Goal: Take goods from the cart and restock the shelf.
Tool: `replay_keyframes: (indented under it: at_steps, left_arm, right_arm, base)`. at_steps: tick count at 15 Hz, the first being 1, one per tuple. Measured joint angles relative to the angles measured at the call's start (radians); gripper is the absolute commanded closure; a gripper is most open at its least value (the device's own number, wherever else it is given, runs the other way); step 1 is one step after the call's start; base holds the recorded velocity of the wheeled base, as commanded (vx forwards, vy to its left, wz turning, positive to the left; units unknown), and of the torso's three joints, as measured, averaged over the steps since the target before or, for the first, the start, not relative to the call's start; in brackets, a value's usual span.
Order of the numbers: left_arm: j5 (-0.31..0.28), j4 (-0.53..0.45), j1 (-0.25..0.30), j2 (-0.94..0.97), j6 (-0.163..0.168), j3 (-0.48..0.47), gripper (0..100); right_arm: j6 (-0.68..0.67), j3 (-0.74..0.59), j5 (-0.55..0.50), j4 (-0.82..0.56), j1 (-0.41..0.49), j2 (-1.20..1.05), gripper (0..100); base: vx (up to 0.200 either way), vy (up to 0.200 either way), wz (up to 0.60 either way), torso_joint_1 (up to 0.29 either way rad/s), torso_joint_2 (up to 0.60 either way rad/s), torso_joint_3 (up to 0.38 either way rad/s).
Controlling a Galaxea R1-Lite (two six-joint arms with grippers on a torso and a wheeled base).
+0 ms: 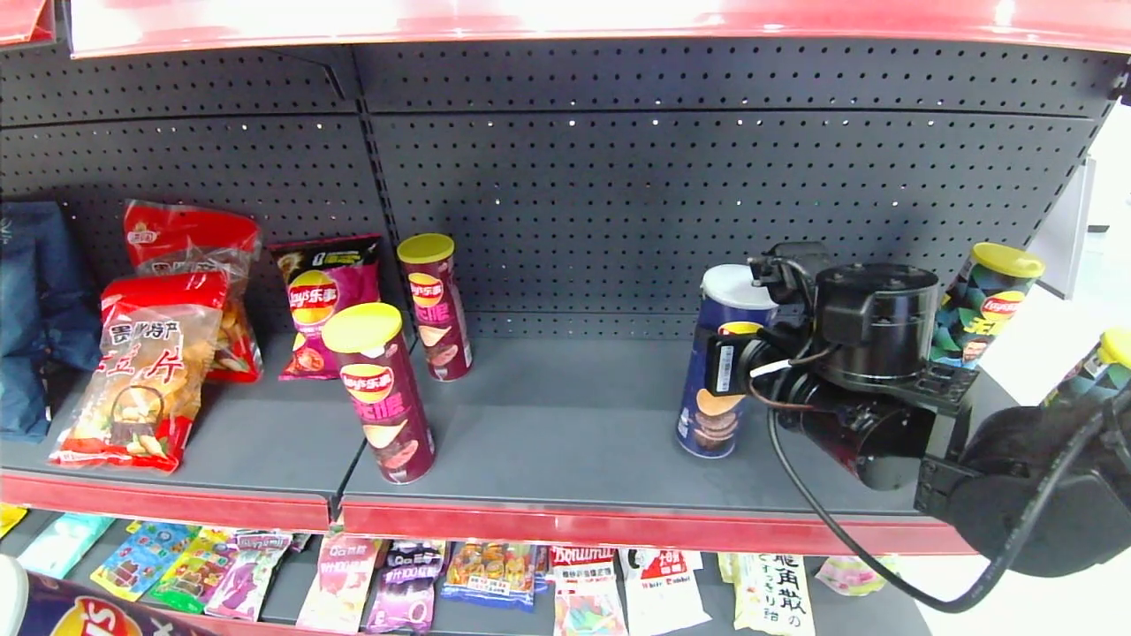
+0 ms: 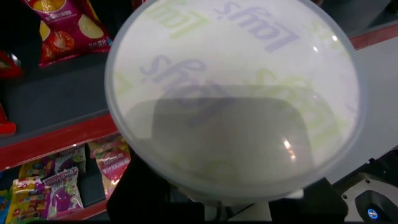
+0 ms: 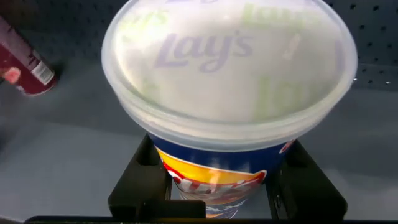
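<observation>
A blue chip can with a white lid stands on the grey shelf, right of centre and slightly tilted. My right gripper is shut on its side; in the right wrist view the can sits between the black fingers. A second can with a pale lid is held in my left gripper, low in front of the shelf edge. That can's body shows at the bottom left of the head view.
Two maroon cans stand left of centre, with a purple bag and red bags further left. Dark cans with yellow lids stand at the right end. Snack packets fill the lower shelf.
</observation>
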State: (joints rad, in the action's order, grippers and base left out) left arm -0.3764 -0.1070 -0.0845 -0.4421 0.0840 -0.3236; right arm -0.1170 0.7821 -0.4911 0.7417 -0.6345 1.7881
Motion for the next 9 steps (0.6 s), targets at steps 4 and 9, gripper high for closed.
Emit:
replay_keyframes:
  at_steps: [4,9]
  left_arm:
    - [0.0,0.0,0.0,0.005,0.0,0.002,100]
    - [0.001,0.0,0.0,0.006,0.0,0.003,100]
  right_arm:
    - [-0.005,-0.034,0.0,0.0,-0.008,-0.001,100]
    - [-0.011,-0.058,-0.001,0.0,-0.033,0.002,100]
  base:
    - [0.0,0.0,0.0,0.0,0.0,0.0]
    - [0.0,0.0,0.0,0.0,0.0,0.0]
